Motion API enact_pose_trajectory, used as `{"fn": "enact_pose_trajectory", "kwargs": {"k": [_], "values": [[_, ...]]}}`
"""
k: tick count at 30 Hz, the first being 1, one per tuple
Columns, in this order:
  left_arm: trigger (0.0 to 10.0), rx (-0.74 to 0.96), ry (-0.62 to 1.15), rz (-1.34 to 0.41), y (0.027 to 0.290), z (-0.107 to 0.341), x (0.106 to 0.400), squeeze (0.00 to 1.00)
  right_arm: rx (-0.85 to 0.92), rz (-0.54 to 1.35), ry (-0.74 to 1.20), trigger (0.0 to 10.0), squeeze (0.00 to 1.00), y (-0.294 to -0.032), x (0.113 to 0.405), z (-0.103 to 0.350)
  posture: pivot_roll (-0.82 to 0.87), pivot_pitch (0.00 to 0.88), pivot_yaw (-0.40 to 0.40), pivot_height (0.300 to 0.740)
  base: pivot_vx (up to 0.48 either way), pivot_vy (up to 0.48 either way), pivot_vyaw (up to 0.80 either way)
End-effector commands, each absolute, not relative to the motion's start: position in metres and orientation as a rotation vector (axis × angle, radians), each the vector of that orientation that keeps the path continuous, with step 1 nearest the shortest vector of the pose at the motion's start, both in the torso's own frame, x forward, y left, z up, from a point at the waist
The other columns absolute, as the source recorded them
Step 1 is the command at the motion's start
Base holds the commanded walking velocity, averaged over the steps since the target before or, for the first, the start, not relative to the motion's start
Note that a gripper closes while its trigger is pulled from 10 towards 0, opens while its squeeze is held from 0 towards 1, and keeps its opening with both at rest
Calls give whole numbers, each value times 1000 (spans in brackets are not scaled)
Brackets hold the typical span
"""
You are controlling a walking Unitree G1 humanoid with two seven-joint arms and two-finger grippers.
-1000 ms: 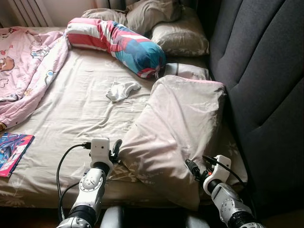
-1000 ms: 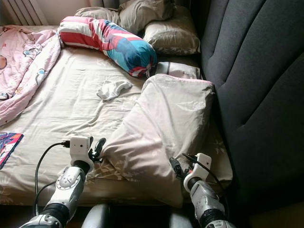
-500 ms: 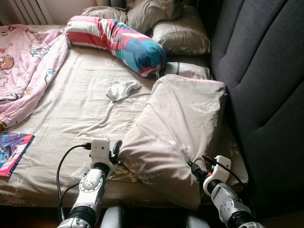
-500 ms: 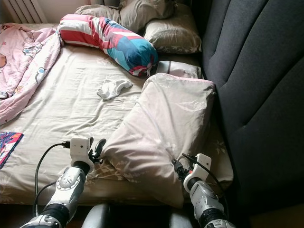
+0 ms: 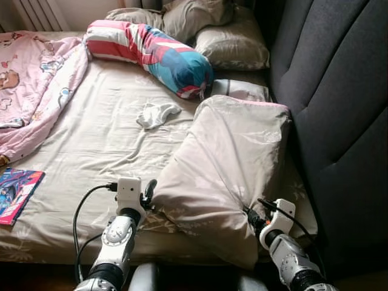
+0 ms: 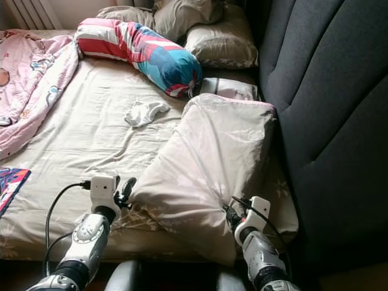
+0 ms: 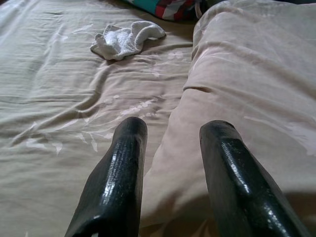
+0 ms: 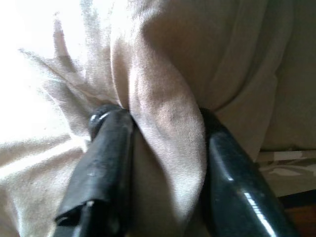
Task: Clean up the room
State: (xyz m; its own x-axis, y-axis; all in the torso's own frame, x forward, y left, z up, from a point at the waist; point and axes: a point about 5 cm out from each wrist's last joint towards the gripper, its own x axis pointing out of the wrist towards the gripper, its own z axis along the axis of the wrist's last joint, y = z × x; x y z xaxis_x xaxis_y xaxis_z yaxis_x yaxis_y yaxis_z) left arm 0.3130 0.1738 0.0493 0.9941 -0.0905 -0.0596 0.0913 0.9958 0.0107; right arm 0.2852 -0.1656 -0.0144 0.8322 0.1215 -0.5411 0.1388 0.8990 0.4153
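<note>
Bed (image 5: 103, 133) under a beige sheet with a pale leaf print, creased all over. Dark grey padded headboard (image 5: 330, 85) along the 3 o'clock side. White radiator (image 5: 36, 13) at the 11 o'clock corner.

Pink printed blanket (image 5: 33, 79) bunched at 10 o'clock. Striped bolster (image 5: 151, 53), red, white and blue, lies slantwise at 12, with two grey-beige pillows (image 5: 233, 45) behind it against the headboard. Small white cloth (image 5: 156, 114), crumpled and towel-like, on the bare sheet at centre. Bright-covered book (image 5: 17, 193) at the 9 o'clock edge.

Big pillow (image 5: 227, 167), beige with the same leaf print and a pink seam at its far end, soft and slumped, lies at 4 o'clock, touching the headboard.

Right gripper (image 8: 155, 148) at 5 o'clock, at the pillow's near corner: fingers (image 8: 106, 163) partly closed, pinching a gathered fold of the pillowcase between them; fabric puckers into tight pleats at the grip.

Left gripper (image 7: 173, 170) at 7 o'clock, at the pillow's near left edge: glossy black fingers (image 7: 121, 173) parted with a clear gap, holding nothing. Pillow edge lies just ahead, running between and under the right-hand finger. White cloth farther off on the sheet.
</note>
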Motion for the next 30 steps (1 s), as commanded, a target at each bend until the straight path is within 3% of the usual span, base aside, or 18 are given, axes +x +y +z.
{"fn": "enact_pose_trajectory", "kwargs": {"k": [1, 26, 30], "values": [[10000, 28, 94, -94, 175, 43, 309, 0, 448, -40, 661, 0, 0, -166, 274, -26, -90, 110, -3, 638, 0, 0, 0], [10000, 44, 102, -101, 174, 41, 308, 0, 350, -136, 617, 0, 0, -183, 277, -21, -86, 112, -6, 638, 0, 0, 0], [10000, 63, 103, -116, 172, 41, 308, 0, 207, -121, 619, 0, 0, -184, 280, -19, -86, 116, -4, 638, 0, 0, 0]]}}
